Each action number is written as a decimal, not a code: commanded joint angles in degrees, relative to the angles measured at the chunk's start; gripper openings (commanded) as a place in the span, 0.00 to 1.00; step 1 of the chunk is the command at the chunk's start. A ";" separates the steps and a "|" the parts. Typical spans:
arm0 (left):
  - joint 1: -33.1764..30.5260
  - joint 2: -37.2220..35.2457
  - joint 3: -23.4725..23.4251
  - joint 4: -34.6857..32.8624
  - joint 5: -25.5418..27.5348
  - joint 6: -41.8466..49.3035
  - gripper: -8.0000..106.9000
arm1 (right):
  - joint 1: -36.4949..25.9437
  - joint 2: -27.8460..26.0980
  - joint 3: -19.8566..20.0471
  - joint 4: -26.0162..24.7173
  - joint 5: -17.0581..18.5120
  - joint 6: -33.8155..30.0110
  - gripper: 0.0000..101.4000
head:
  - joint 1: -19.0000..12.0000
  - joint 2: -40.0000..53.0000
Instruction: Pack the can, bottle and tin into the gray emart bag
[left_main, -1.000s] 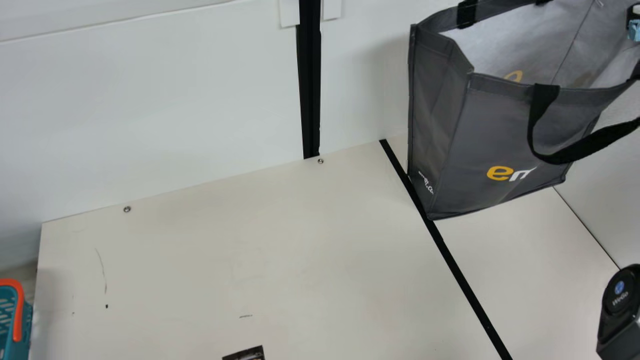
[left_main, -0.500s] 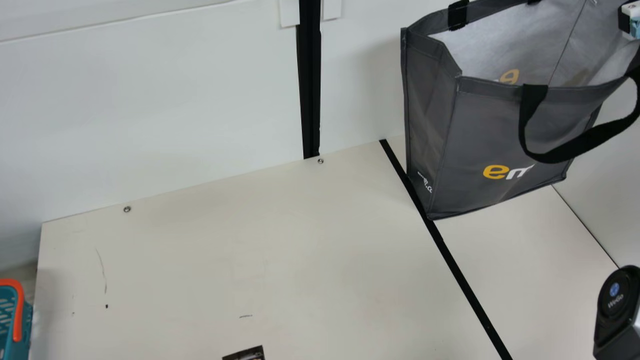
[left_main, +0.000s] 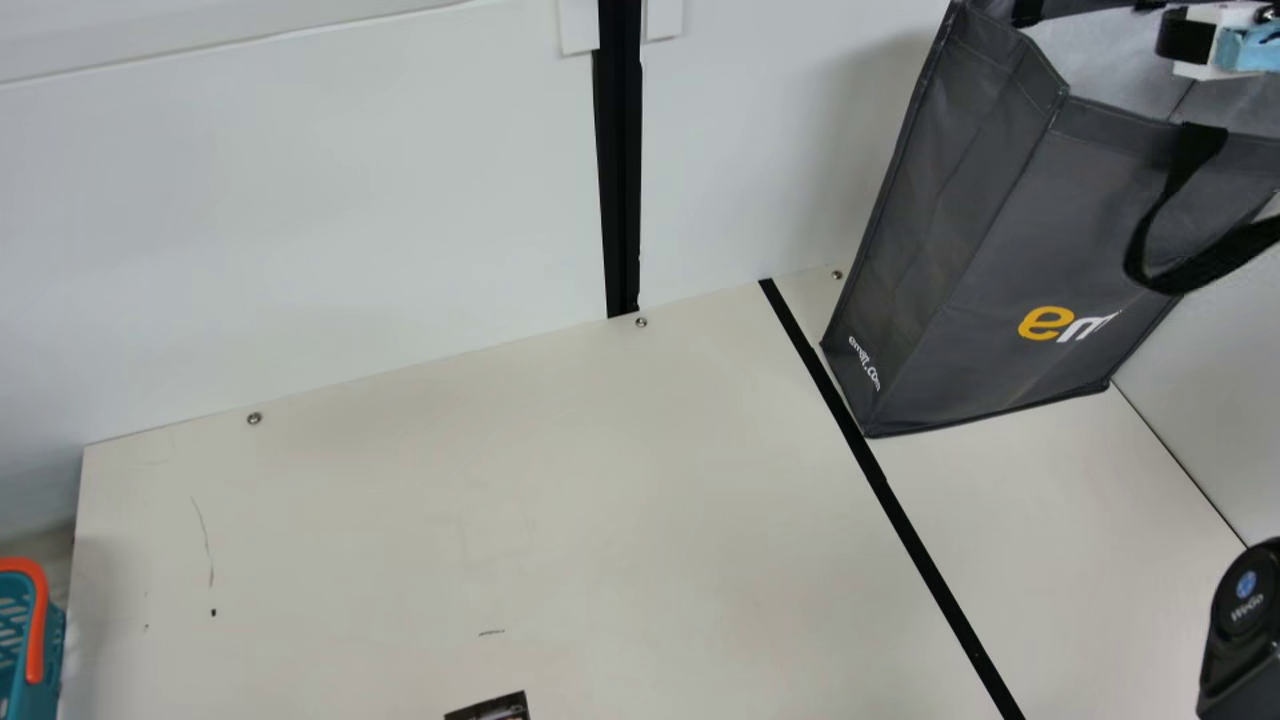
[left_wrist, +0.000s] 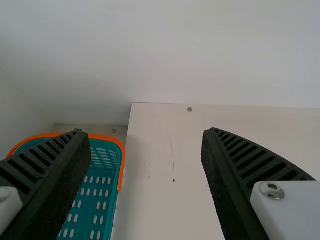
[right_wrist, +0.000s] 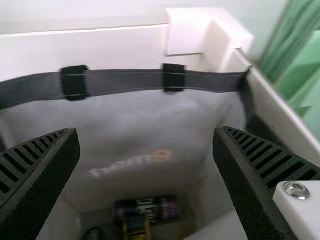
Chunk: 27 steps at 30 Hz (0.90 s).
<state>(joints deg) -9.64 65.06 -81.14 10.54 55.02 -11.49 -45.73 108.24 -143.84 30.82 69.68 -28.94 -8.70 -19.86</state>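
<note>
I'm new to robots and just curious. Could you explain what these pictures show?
It is a robot with two black arms at a cream table. One picture comes from a camera on the neck between them, the others from each wrist. The gray bag sits on the table, with a purple-and-black cylinder and other things inside. A teal basket is beside the table. The left tool and right tool are open and hold nothing.

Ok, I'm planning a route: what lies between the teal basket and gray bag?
In the main view, table with small marks, then a black strip beside the bag.
</note>
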 joint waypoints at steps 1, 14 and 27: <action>0.00 0.00 0.00 0.00 0.00 0.00 0.85 | 0.18 -0.55 0.73 2.17 0.22 -0.12 0.90 | -1.30 -0.14; 0.00 0.00 0.00 0.00 0.00 0.00 0.85 | 5.49 -4.08 3.54 4.54 0.22 -1.29 0.90 | -1.30 -0.14; 0.00 0.00 0.00 0.00 0.00 0.00 0.85 | 14.70 -7.49 6.66 4.21 0.22 -1.40 0.90 | -1.30 -0.14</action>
<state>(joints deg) -9.64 65.06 -81.14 10.54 55.02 -11.49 -32.08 100.89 -137.38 35.30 69.92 -30.57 -8.70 -19.95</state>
